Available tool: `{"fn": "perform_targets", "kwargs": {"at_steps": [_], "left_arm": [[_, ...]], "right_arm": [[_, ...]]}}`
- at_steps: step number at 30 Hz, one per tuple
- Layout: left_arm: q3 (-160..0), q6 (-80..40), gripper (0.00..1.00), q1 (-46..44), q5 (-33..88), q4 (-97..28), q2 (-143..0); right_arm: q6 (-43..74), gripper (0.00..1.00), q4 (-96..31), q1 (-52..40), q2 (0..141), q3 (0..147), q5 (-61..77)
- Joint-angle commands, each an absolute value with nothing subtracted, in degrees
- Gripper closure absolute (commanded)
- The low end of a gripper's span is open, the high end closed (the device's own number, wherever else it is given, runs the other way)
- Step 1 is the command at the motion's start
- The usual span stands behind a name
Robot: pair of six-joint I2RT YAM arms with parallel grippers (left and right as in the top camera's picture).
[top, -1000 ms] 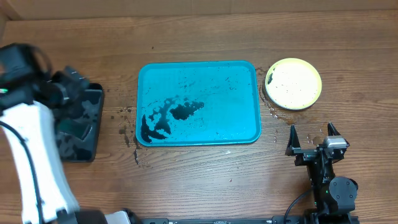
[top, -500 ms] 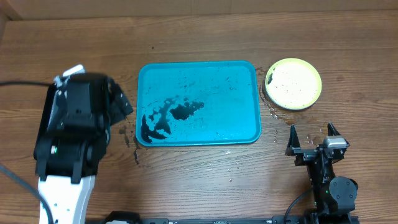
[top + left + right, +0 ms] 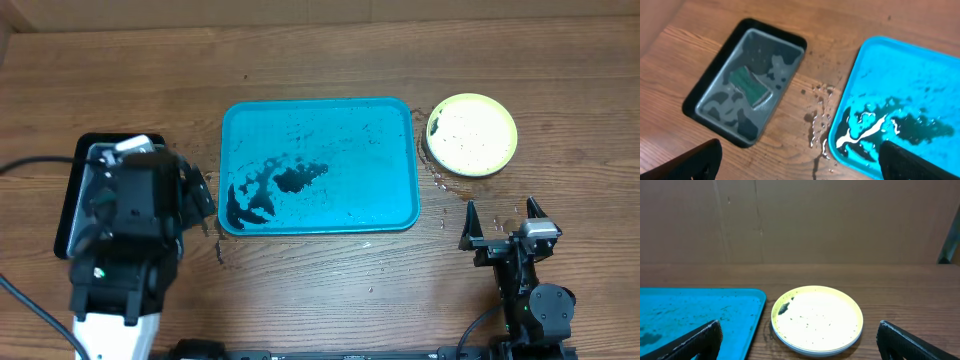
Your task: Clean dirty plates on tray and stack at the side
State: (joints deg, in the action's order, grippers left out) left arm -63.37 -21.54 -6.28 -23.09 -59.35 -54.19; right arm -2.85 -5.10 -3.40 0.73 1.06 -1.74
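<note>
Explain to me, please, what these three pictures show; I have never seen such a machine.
This is a robot with two arms at a brown wooden table. One picture looks down from above; the other two come from a camera on each wrist, so the dark tips at their bottom corners are the fingers. In the middle lies a large turquoise plastic tray, wet and smeared, without plates. Right of it is a round plate with a yellow-green rim, apparently on top of others. Left of it, a smaller black rectangular tray holds a green sponge. The left hand and the right hand are open and hold nothing.
</note>
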Motion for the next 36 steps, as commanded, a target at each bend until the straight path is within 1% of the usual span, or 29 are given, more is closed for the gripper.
{"fn": "perform_targets", "kwargs": {"at_steps": [1,6,11,16,25,31,36], "left_arm": [[-54.9,-17.0,0.00,-6.3,-22.0,-53.2,-47.3],[-39.9,-12.1,0.00,-6.3,-19.4,-39.9,-36.0],[-26.6,-11.9,0.00,-6.3,-19.4,-29.5,-25.1],[-17.1,-12.0,0.00,-6.2,-19.3,-21.0,-18.1],[-8.0,-12.0,0.00,-2.0,-10.9,-12.8,-7.6],[-2.7,-12.0,0.00,-1.5,-10.2,-8.8,-1.7],[-1.0,-11.6,0.00,-1.5,-8.7,-3.3,-0.2]], "right_arm": [[-3.0,0.00,-4.7,-3.1,0.2,0.5,-1.9],[-3.0,0.00,-4.7,-3.1,0.2,0.5,-1.9],[-3.0,0.00,-4.7,-3.1,0.2,0.5,-1.9],[-3.0,0.00,-4.7,-3.1,0.2,0.5,-1.9],[-3.0,0.00,-4.7,-3.1,0.2,0.5,-1.9],[-3.0,0.00,-4.7,-3.1,0.2,0.5,-1.9],[-3.0,0.00,-4.7,-3.1,0.2,0.5,-1.9]]}}
